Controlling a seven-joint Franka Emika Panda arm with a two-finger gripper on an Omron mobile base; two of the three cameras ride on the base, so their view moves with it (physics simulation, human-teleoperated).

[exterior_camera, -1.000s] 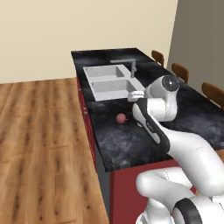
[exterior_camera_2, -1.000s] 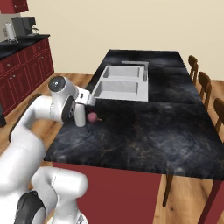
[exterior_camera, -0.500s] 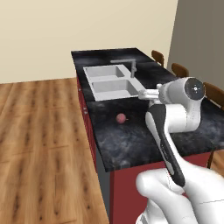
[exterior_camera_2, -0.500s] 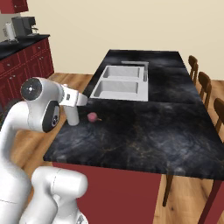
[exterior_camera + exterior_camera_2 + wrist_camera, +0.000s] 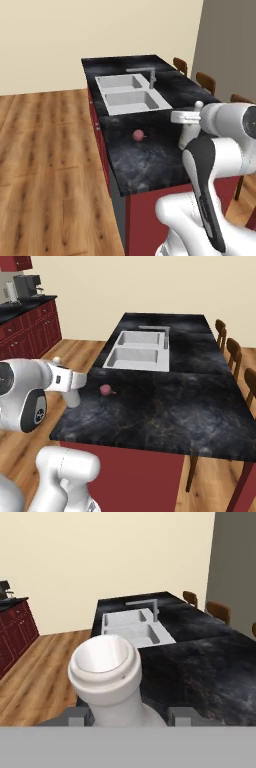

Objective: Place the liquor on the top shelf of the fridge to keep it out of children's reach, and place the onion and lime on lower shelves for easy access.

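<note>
My gripper (image 5: 127,717) is shut on the liquor (image 5: 107,677), a pale grey-white bottle whose round cap faces the hand camera between the two fingers (image 5: 182,716). From the base views the liquor (image 5: 189,136) (image 5: 73,399) hangs upright under the hand, above the near part of the black island counter (image 5: 150,160). My gripper (image 5: 184,118) (image 5: 70,381) holds it by the neck. The onion (image 5: 138,134) (image 5: 105,389), a small pinkish-red ball, lies on the counter in front of the sink, apart from the bottle. The lime, the fridge and its shelves are out of view.
A white double sink (image 5: 130,95) (image 5: 140,351) with a faucet (image 5: 150,75) is set in the island's far half. Wooden chairs (image 5: 227,348) line the island's right side. Red cabinets with a coffee machine (image 5: 27,286) stand at the far left. Wood floor (image 5: 45,150) surrounds the island.
The arm has swung back toward the base, carrying the bottle away from the onion to the counter's near part. The onion has not moved.
</note>
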